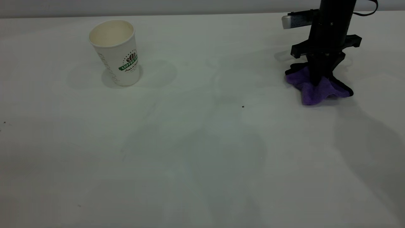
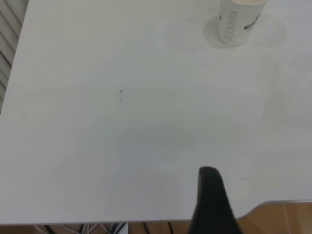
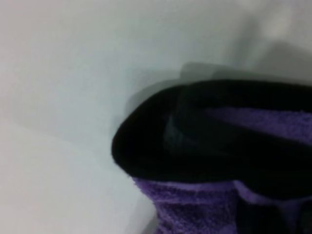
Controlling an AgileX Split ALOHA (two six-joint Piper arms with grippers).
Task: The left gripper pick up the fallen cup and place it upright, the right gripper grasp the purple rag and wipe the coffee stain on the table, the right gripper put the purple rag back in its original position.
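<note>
Right pincer [image 1: 317, 80] is already down vertically on the purple rag [image 1: 316, 88] at the tabletop's [image 1: 202, 158] 2 o'clock, apparently pinching its bunched centre. Cup [image 1: 116, 52] upright at 10 o'clock; no coffee stain remains visible. Release fully, then lift straight up so the cloth neither snags nor drags.
</note>
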